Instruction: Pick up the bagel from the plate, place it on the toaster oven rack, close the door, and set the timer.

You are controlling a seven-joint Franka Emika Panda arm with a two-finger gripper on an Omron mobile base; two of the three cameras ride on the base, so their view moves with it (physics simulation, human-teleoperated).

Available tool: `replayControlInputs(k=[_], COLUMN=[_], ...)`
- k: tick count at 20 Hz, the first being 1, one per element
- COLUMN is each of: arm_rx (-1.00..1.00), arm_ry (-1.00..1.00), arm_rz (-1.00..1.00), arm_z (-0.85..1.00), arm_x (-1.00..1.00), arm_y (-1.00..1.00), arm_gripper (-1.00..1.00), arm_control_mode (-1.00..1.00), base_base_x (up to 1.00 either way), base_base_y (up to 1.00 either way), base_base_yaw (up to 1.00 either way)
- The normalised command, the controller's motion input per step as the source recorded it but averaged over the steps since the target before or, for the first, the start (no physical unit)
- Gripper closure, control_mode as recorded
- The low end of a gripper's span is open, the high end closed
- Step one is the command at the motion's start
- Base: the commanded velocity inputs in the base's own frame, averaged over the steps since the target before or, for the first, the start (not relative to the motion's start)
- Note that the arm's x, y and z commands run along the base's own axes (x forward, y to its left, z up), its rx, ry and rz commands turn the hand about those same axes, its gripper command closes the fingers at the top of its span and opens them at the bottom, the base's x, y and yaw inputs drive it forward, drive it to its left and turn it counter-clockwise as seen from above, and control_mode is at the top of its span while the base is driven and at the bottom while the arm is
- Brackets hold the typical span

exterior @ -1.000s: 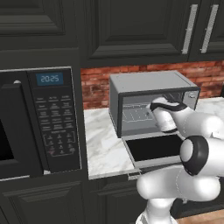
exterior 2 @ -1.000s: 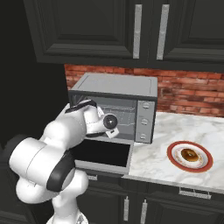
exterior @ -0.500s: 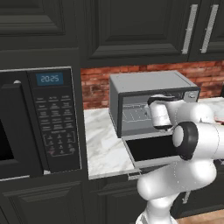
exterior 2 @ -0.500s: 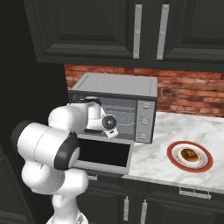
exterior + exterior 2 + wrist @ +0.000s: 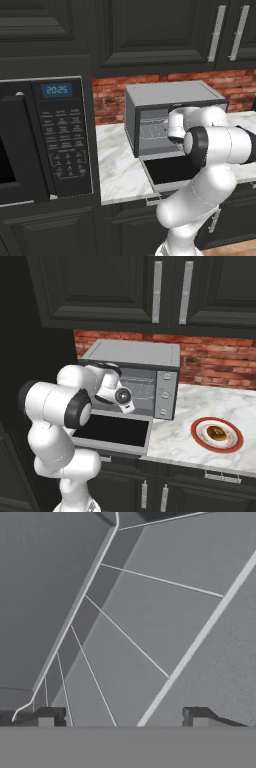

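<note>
White marble worktop [image 5: 175, 438], red brick backsplash [image 5: 220, 358], dark panelled cabinets [image 5: 150, 30] above, black built-in microwave with keypad [image 5: 62, 135] at left. Boxy grey metal toaster oven [image 5: 135, 358] has its dark-glass drop-down door [image 5: 117, 431] flat open. My pincer [image 5: 122, 716] is inside the cavity, tips wide apart with nothing between them, over the thin silver wire rack [image 5: 125, 634]. Small golden-brown bagel ring [image 5: 216, 432] sits on the round white red-rimmed plate [image 5: 198, 426], right of the oven. Since earlier my elbow has swung up and closer.

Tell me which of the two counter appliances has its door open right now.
The toaster oven, the grey box against the brick wall: its door lies folded down flat. The black microwave with the keypad is shut.
</note>
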Motion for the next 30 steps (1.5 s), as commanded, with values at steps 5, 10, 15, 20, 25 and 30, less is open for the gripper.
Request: replayControlInputs(k=[5,10,15,20,25,30], arm_rx=[0.01,0.02,0.00,0.00,0.00,0.00], arm_ry=[0.00,0.00,0.03,0.08,0.12,0.13], arm_rz=[-0.05,-0.04,-0.03,-0.01,-0.02,-0.02], arm_z=[-0.15,-0.20,-0.24,-0.20,-0.39,-0.44], arm_x=[0.25,0.14,0.03,-0.09,-0.39,-0.54], arm_y=[-0.03,-0.04,-0.02,-0.15,-0.13,-0.11], arm_gripper=[-1.00,1.00,1.00,1.00,1.00,1.00], arm_control_mode=[-1.00,-1.00,-1.00,-1.00,-1.00,-1.00], base_base_x=[0.00,0.00,0.00,0.00,0.00,0.00], base_base_y=[0.00,0.00,0.00,0.00,0.00,0.00], base_base_yaw=[0.00,0.00,0.00,0.00,0.00,0.00])
